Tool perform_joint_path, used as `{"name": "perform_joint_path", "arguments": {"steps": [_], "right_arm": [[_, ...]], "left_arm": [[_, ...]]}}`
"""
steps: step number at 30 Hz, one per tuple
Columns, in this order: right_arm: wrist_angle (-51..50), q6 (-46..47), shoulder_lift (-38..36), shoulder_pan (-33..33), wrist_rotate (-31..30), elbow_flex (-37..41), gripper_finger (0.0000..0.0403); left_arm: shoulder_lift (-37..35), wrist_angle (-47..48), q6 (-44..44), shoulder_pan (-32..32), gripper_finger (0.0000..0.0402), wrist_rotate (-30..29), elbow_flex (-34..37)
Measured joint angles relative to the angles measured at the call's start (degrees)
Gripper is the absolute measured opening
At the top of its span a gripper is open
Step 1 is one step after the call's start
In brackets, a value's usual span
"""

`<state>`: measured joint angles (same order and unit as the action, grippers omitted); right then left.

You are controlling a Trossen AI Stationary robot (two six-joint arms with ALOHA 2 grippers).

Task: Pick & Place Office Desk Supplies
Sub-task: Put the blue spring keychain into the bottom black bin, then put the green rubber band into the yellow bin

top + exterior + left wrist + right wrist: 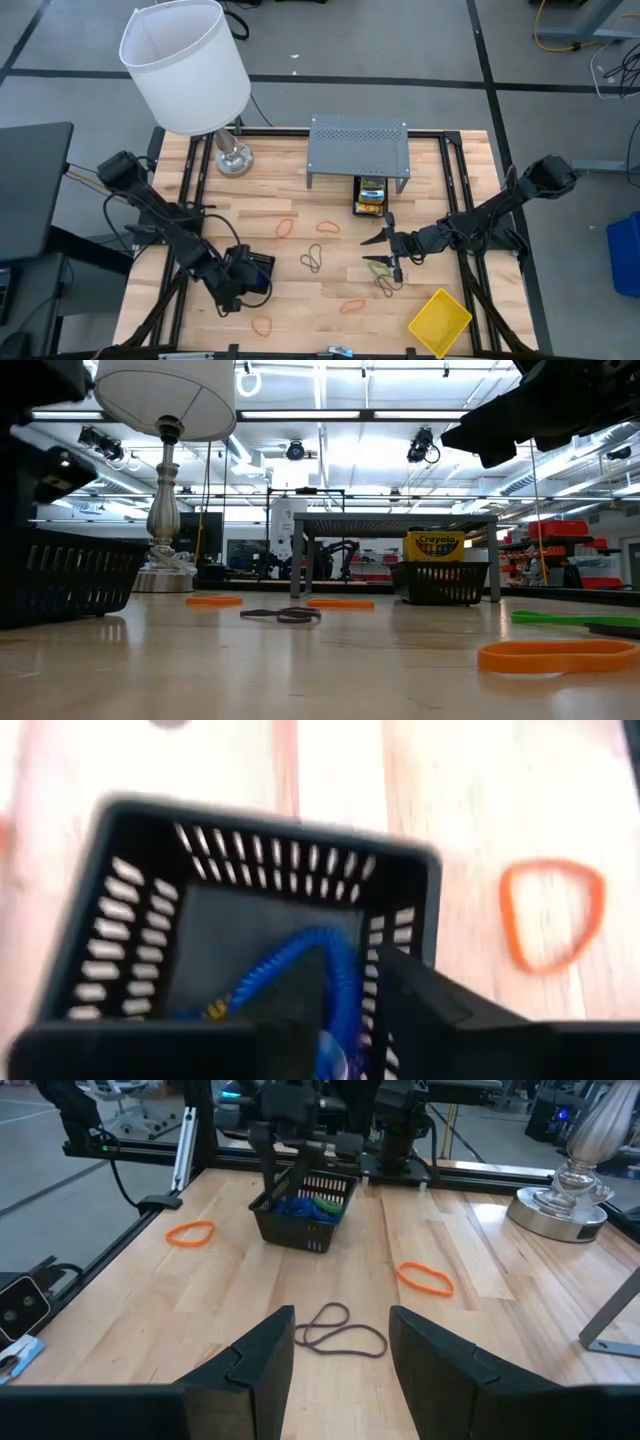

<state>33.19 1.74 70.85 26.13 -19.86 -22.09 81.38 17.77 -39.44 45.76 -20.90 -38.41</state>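
Two grippers in play. Left gripper [244,276] hung over a small black slotted-mesh tray [262,259] at the front-left of the wooden table [300,295]; couldn't tell whether it was open or closed. Thick ribbed blue coil lay inside that tray, with something green beside it in the right wrist view. Right gripper [340,1332] was open, nothing between its jaws, well above mid-table right of centre, over a green rubber-band loop [378,266].

Counts from the high view:
- 4 thin orange rubber-band loops: two mid-table [285,227] [327,227], two toward the front edge [352,306] [263,325]
- 1 tangle of dark loops [313,261] at centre, another dark loop [386,288] just in front of the green one
- 2 black mesh trays: the second [440,582] sat under the grey perforated metal shelf [358,142], holding several packs, including 1 yellow-and-green crayon box [432,545] upright
- 1 flat yellow square tray [440,322] at the front-right corner, well apart from both grippers

White-shaded lamp [185,65] stood at the back-left.
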Motion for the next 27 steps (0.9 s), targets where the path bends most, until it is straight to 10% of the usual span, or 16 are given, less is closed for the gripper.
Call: {"name": "perform_joint_path", "arguments": {"steps": [15,27], "right_arm": [[-3.5,1.65,0.0,-1.43,0.41,-0.12,0.0201],[-47.67,12.67,1.12,-1.03,8.42,-20.58,0.0255]], "left_arm": [[-6.83,-10.52,13.54,0.0,0.0269,-16.53,-1.36],[-6.79,-38.9,27.42,-1.62,0.0266,-19.81,8.64]]}}
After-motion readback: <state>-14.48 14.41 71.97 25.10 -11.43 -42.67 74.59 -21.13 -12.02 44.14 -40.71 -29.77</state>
